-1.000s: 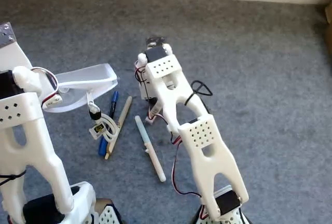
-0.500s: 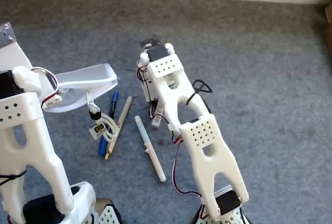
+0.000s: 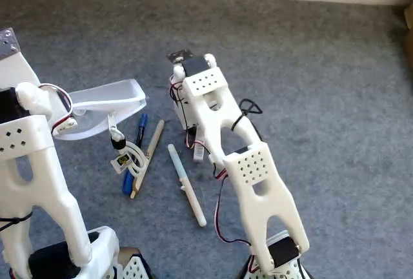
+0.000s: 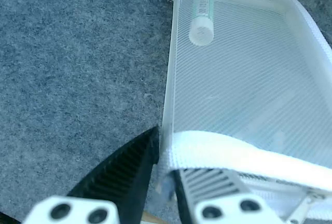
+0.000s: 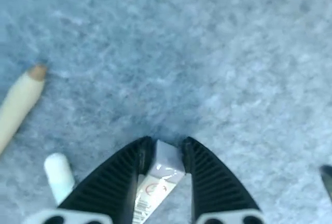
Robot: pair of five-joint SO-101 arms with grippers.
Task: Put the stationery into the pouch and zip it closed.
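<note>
My left gripper (image 4: pixel 163 149) is clamped on the rim of the clear pouch (image 4: pixel 244 79), and a capped tube (image 4: pixel 201 16) shows through its wall. My right gripper (image 5: pixel 167 154) pinches a small white block (image 5: pixel 155 182) on the carpet (image 3: pixel 322 66). A pale pen (image 3: pixel 186 185) lies between the arms.

The high camera is looking down over the carpet (image 3: pixel 335 66) from behind the arms. The wrist cameras are looking closely past their jaws; left and high views are sharing the pouch (image 4: pixel 244 79).
</note>
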